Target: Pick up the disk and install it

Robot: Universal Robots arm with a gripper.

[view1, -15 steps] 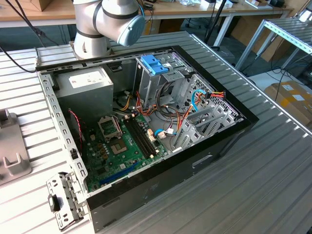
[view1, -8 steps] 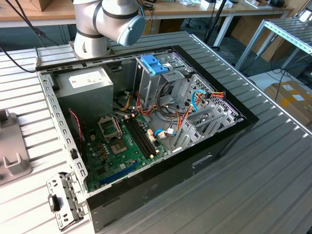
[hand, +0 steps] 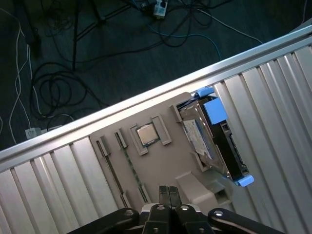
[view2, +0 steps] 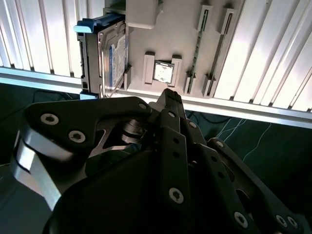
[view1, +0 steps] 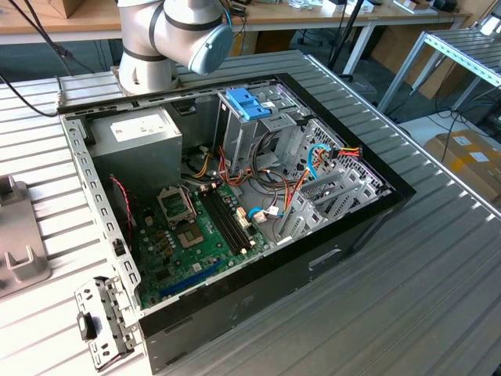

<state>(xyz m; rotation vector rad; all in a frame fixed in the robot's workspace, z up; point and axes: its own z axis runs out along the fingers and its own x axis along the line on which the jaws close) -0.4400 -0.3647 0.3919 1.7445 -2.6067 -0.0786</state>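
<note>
Exterior view: an open computer case (view1: 258, 294) lies on a ribbed metal table (view1: 438, 298), and the arm (view1: 172, 35) rises behind it at about 11 o'clock. Inside the case, a grey power supply (view1: 137, 137) sits toward 10 o'clock, a green motherboard (view1: 196, 227) toward 7 o'clock, and a light-blue bracket (view1: 246, 102) tops the drive cage near 12 o'clock. At 9 o'clock, well apart from the case, part of a grey holder (view1: 16, 251) rests on the table.

Second wrist view: the gripper (view2: 168, 95) hangs over the edge of the grey holder (view2: 180, 29), its fingers pressed together with nothing between them. The disk (view2: 111, 58) stands on edge in a slot at one end of the holder, with its blue carrier wrapped around it and clear of the gripper. A processor chip (view2: 163, 71) sits in a pocket between the disk and the narrow slots.

First wrist view: the gripper (hand: 168, 192) is closed and empty above the holder (hand: 161, 165). The disk (hand: 209, 141) rests in its slot – blue tab upward – just beside the chip (hand: 146, 134). Beyond the table (hand: 273, 97), cables (hand: 58, 87) lie on the dark floor.
</note>
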